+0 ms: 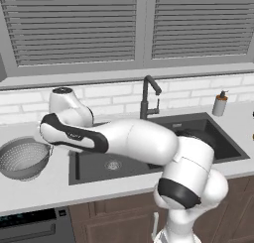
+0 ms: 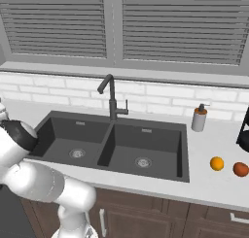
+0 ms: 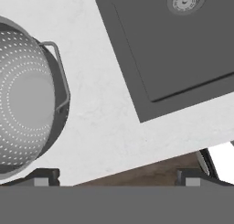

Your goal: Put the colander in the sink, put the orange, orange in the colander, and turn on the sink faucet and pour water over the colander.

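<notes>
White counter (image 1: 44, 190) carries the colander (image 1: 24, 159) left of the sink (image 2: 146, 147), its far side cut off in the hand view; the open gripper (image 3: 116, 178) hovers beside it. An orange and a reddish round fruit sit near the counter's right edge.

The arm (image 1: 139, 140) has smooth, glossy white shells with rounded, thick segments. Dark, nearly black bands sit at its joints; one long dark band carries a small marking too small to read. The gripper (image 3: 116, 177) has two small dark finger tips.
</notes>
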Available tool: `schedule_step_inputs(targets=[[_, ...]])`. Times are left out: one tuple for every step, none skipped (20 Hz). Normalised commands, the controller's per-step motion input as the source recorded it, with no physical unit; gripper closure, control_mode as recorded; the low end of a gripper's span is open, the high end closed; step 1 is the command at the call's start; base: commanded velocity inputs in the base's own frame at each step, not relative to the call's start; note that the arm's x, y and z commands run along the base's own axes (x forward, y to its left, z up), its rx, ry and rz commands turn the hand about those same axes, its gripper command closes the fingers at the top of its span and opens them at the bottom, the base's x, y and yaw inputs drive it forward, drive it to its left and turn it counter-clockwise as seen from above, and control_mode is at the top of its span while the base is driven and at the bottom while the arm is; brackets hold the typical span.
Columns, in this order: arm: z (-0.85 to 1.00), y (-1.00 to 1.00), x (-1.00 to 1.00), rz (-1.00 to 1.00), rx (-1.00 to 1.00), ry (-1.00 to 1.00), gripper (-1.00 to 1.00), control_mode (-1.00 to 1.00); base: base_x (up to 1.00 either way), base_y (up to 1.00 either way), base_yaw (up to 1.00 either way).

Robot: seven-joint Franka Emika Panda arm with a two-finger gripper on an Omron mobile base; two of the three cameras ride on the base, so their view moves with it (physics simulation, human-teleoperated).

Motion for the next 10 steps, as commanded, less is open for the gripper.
schedule_step_inputs(targets=[[-0.17,0.28,0.28,0.00,0.00,0.00,-1.00,-1.00,0.00,0.00,0.00],[-0.20,0.26,0.26,0.00,0.00,0.00,-1.00,-1.00,0.00,0.00,0.00],[-0.21,0.25,0.23,0.00,0.00,0.00,-1.00,-1.00,0.00,0.00,0.00],[-0.23,0.23,0.20,0.00,0.00,0.00,-1.00,-1.00,0.00,0.00,0.00],[-0.23,0.21,0.17,0.00,0.00,0.00,-1.00,-1.00,0.00,0.00,0.00],[-0.21,0.20,0.17,0.00,0.00,0.00,-1.00,-1.00,0.00,0.00,0.00],[-0.17,0.19,0.20,0.00,0.00,0.00,-1.00,-1.00,0.00,0.00,0.00],[-0.14,0.19,0.22,0.00,0.00,0.00,-1.00,-1.00,0.00,0.00,0.00],[-0.08,0.19,0.25,0.00,0.00,0.00,-1.00,-1.00,0.00,0.00,0.00],[-0.09,0.20,0.26,0.00,0.00,0.00,-1.00,-1.00,0.00,0.00,0.00]])
